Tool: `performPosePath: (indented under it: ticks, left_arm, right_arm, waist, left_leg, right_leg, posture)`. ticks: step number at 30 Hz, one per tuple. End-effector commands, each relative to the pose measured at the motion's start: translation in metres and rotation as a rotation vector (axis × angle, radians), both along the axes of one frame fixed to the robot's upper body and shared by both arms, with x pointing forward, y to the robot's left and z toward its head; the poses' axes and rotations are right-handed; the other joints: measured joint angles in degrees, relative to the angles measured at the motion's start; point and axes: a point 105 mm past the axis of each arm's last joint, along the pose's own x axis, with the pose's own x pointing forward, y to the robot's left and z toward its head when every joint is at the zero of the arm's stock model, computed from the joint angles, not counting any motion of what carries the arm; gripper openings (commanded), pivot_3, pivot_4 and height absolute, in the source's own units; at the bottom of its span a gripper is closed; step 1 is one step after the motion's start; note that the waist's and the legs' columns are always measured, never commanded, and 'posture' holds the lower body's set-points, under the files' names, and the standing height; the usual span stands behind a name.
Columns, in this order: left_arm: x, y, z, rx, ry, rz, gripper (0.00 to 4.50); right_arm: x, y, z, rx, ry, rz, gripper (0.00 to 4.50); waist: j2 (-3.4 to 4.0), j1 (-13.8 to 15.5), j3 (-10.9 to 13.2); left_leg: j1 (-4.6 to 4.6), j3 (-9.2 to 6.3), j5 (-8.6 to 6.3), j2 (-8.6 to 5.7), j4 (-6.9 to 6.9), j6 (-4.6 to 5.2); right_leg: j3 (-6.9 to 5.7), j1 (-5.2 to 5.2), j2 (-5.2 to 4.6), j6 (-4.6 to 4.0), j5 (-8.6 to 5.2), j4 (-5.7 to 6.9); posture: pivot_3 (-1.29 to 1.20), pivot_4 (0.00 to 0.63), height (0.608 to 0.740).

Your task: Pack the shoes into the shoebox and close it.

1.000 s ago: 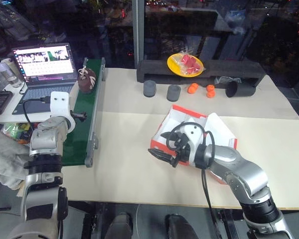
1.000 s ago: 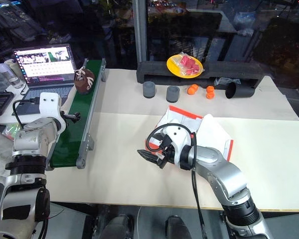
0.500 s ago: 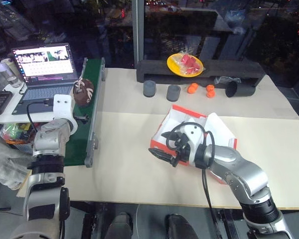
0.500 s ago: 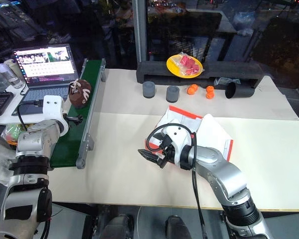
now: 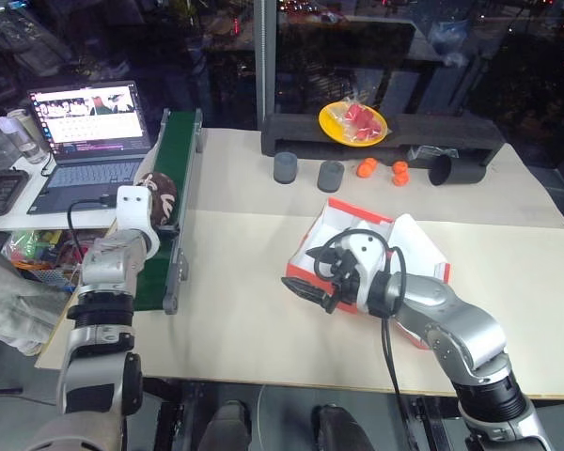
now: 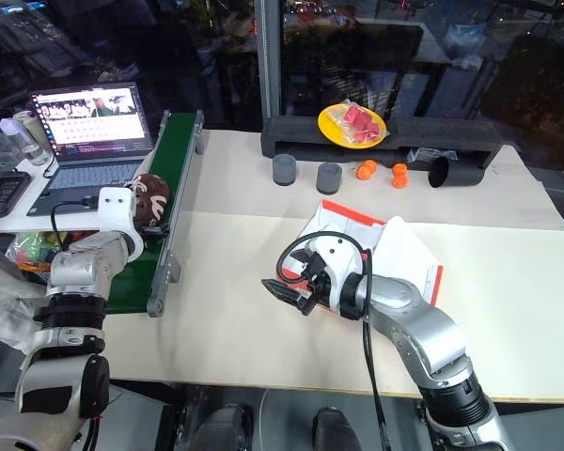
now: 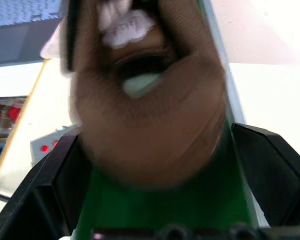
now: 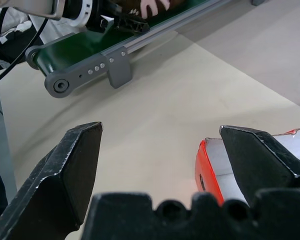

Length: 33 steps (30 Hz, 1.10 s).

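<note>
The left gripper (image 7: 155, 165) is reaching along the green conveyor belt (image 5: 174, 178), its two black fingers (image 7: 270, 170) standing spread on either side of a dark brown shoe (image 6: 150, 199); the shoe is sitting on the belt between them, and whether the fingers are touching it cannot be told. In the left wrist view the shoe is looming close and blurred, its brown heel facing the camera. The right gripper (image 8: 157, 165) is hovering over the cream table (image 5: 244, 310) just beside the near corner of the red-orange shoebox (image 5: 376, 235), with its fingers (image 8: 75, 165) spread wide and holding nothing. The shoebox is lying open on the table with its white inside showing, well apart from the belt and to the right of it. Beyond the shoebox, two grey cylinders (image 5: 307, 171) and some small orange balls (image 5: 381, 169) are resting on the table, and a yellow plate (image 5: 352, 122) is sitting on a black tray behind them. A laptop (image 5: 89, 127) is standing open beside the belt, on the side away from the shoebox.
</note>
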Motion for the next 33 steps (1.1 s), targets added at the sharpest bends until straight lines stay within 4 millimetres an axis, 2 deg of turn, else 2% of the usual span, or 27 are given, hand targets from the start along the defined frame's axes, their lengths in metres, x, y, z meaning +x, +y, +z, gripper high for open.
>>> performPosePath:
  ticks: [1, 2, 3, 7, 9, 11, 13, 15, 17, 23, 26, 33]
  left_arm:
    - [0.004, -0.014, 0.016, -0.040, -0.055, -0.037, 2.96]
    - [0.006, -0.017, 0.024, -0.080, -0.091, -0.041, 2.65]
    - [0.008, -0.020, 0.034, -0.119, -0.134, -0.046, 2.55]
    - [0.012, -0.028, 0.086, -0.164, -0.395, -0.069, 2.54]
    - [0.008, -0.047, 0.110, -0.166, -0.519, -0.154, 2.54]
    - [-0.001, -0.077, 0.122, -0.179, -0.586, -0.301, 2.54]
    - [-0.010, -0.103, 0.123, -0.189, -0.600, -0.428, 2.54]
    - [-0.022, -0.130, 0.116, -0.187, -0.584, -0.572, 2.54]
    - [-0.035, -0.154, 0.107, -0.214, -0.557, -0.697, 2.54]
    - [-0.045, -0.176, 0.100, -0.236, -0.526, -0.791, 2.54]
    - [-0.046, -0.185, 0.098, -0.244, -0.512, -0.830, 2.54]
    - [-0.050, -0.195, 0.094, -0.273, -0.487, -0.882, 2.54]
  right_arm:
    - [0.000, -0.002, 0.020, 0.036, -0.066, -0.004, 4.50]
    - [0.000, -0.002, 0.022, 0.041, -0.071, -0.004, 4.50]
    - [0.000, -0.002, 0.024, 0.045, -0.075, -0.004, 4.50]
    - [0.003, -0.003, 0.028, 0.053, -0.086, -0.013, 4.50]
    - [0.012, -0.005, 0.032, 0.064, -0.105, -0.059, 4.50]
    - [0.029, -0.012, 0.041, 0.129, -0.099, -0.159, 4.50]
    - [0.047, -0.020, 0.057, 0.256, -0.073, -0.259, 4.50]
    - [0.073, -0.034, 0.076, 0.580, 0.100, -0.390, 4.50]
    - [0.090, -0.037, 0.077, 0.791, 0.301, -0.424, 4.50]
    - [0.091, -0.024, 0.099, 0.874, 0.407, -0.339, 4.50]
    - [0.090, -0.016, 0.099, 0.832, 0.422, -0.325, 4.50]
    - [0.088, -0.004, 0.107, 0.859, 0.426, -0.291, 4.50]
  waist:
    - [0.00, 0.12, 0.00]
    - [0.00, 0.13, 0.00]
    - [0.00, 0.14, 0.00]
    - [-0.08, 0.07, 0.04]
    - [-0.14, -0.12, 0.08]
    - [-0.14, -0.27, 0.07]
    - [-0.14, -0.24, 0.07]
    - [-0.13, -0.39, 0.06]
    - [-0.09, -0.73, 0.05]
    - [-0.06, -0.77, 0.06]
    - [-0.06, -1.03, 0.06]
    - [-0.05, -1.88, 0.06]
  left_leg:
    - [0.00, -0.01, 0.00, 0.00, 0.00, 0.00]
    - [0.00, -0.01, 0.00, 0.00, 0.01, 0.00]
    - [0.00, -0.02, 0.00, 0.00, 0.01, -0.01]
    - [-0.07, -0.05, 0.01, 0.01, 0.01, -0.01]
    - [-0.20, -0.07, 0.01, 0.02, 0.01, -0.01]
    - [-0.25, -0.08, 0.01, 0.01, 0.01, -0.02]
    - [-0.23, -0.07, 0.01, 0.00, 0.01, -0.03]
    - [-0.19, -0.07, 0.02, 0.01, 0.00, -0.04]
    - [-0.08, -0.03, 0.03, 0.09, -0.02, -0.05]
    - [-0.23, -0.09, 0.06, 0.11, -0.08, -0.07]
    - [-0.25, -0.08, 0.06, 0.08, -0.08, -0.07]
    - [-0.23, -0.12, 0.06, 0.08, -0.07, -0.07]
  right_leg:
    - [-0.01, 0.00, 0.00, 0.00, 0.00, 0.00]
    - [-0.01, 0.00, 0.00, 0.00, 0.00, 0.00]
    - [-0.01, 0.00, 0.00, 0.00, 0.00, 0.01]
    - [-0.05, -0.04, 0.00, 0.00, 0.00, -0.02]
    - [-0.05, -0.13, 0.00, -0.02, 0.02, -0.04]
    - [-0.05, -0.17, -0.01, -0.04, 0.03, -0.05]
    - [-0.05, -0.15, -0.03, -0.06, 0.05, -0.05]
    - [-0.05, -0.12, -0.02, -0.07, 0.05, -0.02]
    - [-0.03, -0.10, -0.01, -0.15, 0.11, 0.01]
    - [-0.17, -0.22, 0.02, -0.18, 0.12, 0.02]
    - [-0.16, -0.21, 0.00, -0.17, 0.12, -0.01]
    - [-0.18, -0.17, 0.01, -0.16, 0.11, -0.05]
  posture:
    - [0.00, 0.150, 0.740]
    - [0.00, 0.150, 0.740]
    - [0.00, 0.150, 0.740]
    - [0.00, 0.150, 0.740]
    - [0.00, 0.150, 0.740]
    - [0.00, 0.150, 0.740]
    - [0.00, 0.150, 0.740]
    - [0.00, 0.150, 0.740]
    - [0.00, 0.150, 0.740]
    - [0.00, 0.150, 0.740]
    - [0.00, 0.150, 0.740]
    - [0.00, 0.150, 0.740]
